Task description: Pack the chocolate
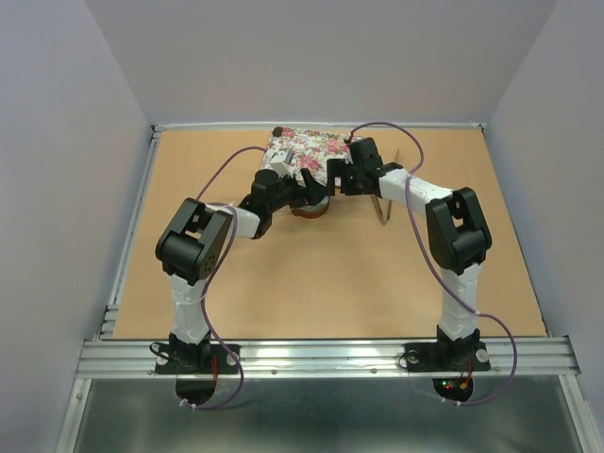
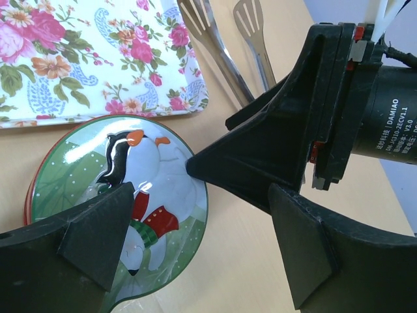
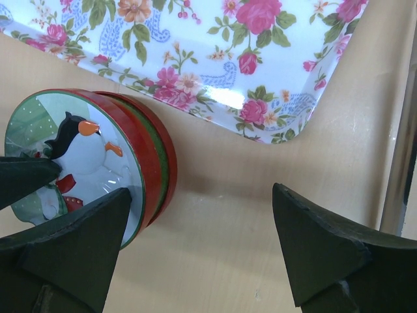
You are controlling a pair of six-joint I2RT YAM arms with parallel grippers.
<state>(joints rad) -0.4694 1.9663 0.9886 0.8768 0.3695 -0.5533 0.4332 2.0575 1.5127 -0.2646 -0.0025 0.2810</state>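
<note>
I see both claws gaping, nothing gripped: left claw (image 2: 201,215) over the lidded penguin tin (image 3: 98,156), right claw (image 3: 202,195) just beside its wall near the flowered tray (image 3: 215,91), probably staged to open it; chocolate not visible, can't tell where.

1. Top cam: high above the near edge, looking down over the whole table (image 1: 330,274).
2. Left wrist cam: peeks past the left gripper (image 2: 202,195), very close above the penguin tin (image 2: 163,169).
3. Right wrist cam: equally close; both share tin and flowered tray (image 3: 215,45).
</note>
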